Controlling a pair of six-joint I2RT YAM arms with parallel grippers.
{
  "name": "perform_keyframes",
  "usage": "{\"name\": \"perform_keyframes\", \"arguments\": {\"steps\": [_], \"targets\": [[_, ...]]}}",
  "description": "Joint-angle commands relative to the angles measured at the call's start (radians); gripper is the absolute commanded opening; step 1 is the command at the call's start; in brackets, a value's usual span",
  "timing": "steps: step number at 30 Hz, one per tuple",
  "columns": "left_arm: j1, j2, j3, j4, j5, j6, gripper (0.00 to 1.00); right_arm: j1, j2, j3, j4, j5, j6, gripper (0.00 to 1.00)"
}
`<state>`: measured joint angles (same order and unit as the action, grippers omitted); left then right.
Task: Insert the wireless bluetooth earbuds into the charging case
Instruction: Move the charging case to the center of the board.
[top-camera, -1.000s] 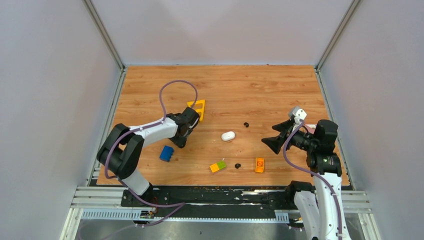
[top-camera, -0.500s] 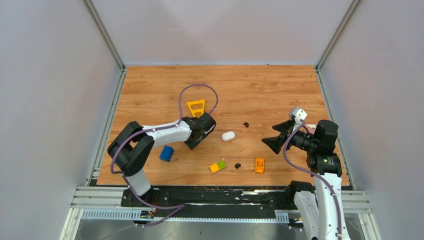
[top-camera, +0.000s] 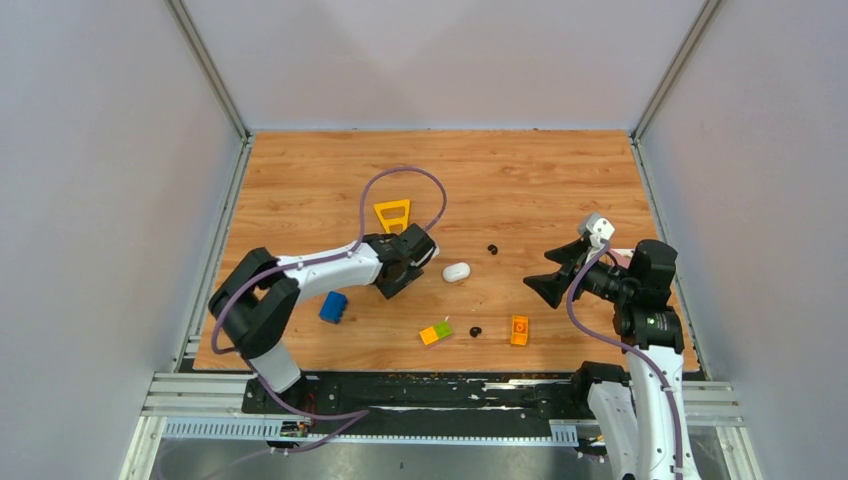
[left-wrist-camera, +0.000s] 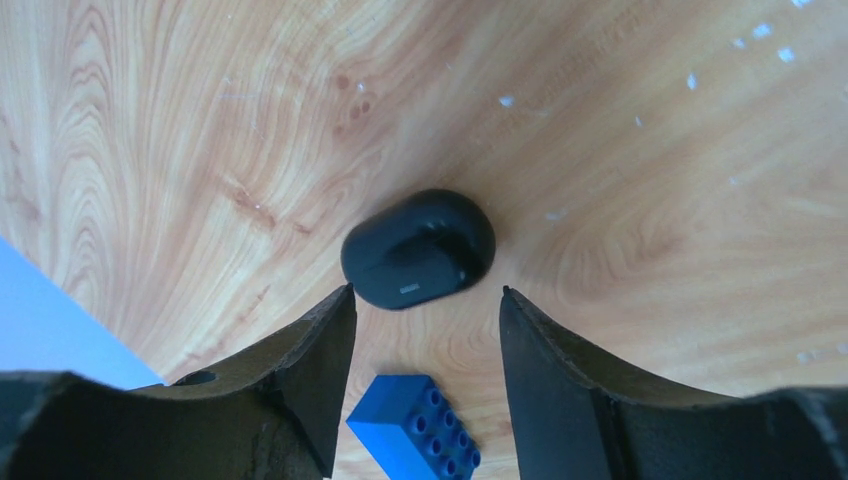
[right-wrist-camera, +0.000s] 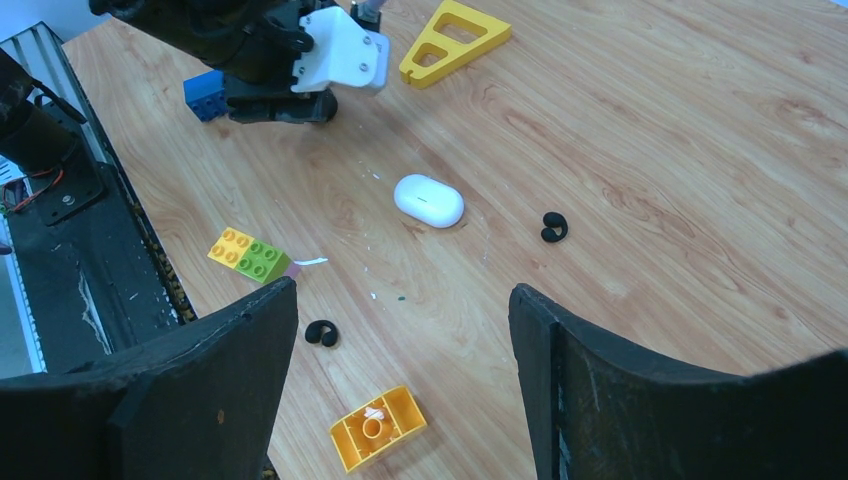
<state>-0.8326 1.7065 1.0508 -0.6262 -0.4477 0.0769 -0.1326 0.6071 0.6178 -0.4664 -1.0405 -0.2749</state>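
The left gripper (left-wrist-camera: 427, 291), about half open and empty, sits by the shut black case (top-camera: 456, 271) near the middle of the table (top-camera: 560, 180). Light, smooth and rounded, the case would likely slip from a pinch; take it across its narrow waist. Right of it lie two black earbuds (top-camera: 491, 248), then the right gripper (right-wrist-camera: 402, 288), wide open and empty.

Black charging case (top-camera: 456, 271) shut; black far earbud (top-camera: 492, 248) nearby, near earbud (top-camera: 475, 331) apart.

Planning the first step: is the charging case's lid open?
No, the charging case lies closed, a smooth black oval with no gap showing.
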Motion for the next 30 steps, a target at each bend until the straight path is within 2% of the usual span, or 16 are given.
{"name": "perform_keyframes", "arguments": {"steps": [1,6,9,12,18,25,30], "targets": [[0.052,-0.182,-0.073,0.08,0.174,0.078,0.64,-0.005,0.001,-0.003,0.021,-0.032,-0.017,0.77],[0.14,-0.292,-0.144,0.153,0.327,0.178,0.68,-0.005,0.003,-0.004,0.021,-0.038,-0.016,0.77],[0.162,-0.307,-0.157,0.185,0.363,0.273,0.69,-0.005,0.006,-0.004,0.02,-0.041,-0.017,0.77],[0.184,-0.239,-0.095,0.16,0.369,0.354,0.68,-0.005,0.007,-0.004,0.017,-0.045,-0.016,0.77],[0.24,-0.084,0.07,0.003,0.542,0.43,0.63,-0.006,0.001,-0.001,0.007,-0.044,-0.018,0.77],[0.299,-0.081,0.038,0.015,0.594,0.449,0.64,-0.008,0.004,-0.003,0.005,-0.052,-0.017,0.77],[0.303,-0.018,0.066,-0.047,0.658,0.467,0.64,-0.008,0.017,-0.004,0.011,-0.055,-0.017,0.77]]}}
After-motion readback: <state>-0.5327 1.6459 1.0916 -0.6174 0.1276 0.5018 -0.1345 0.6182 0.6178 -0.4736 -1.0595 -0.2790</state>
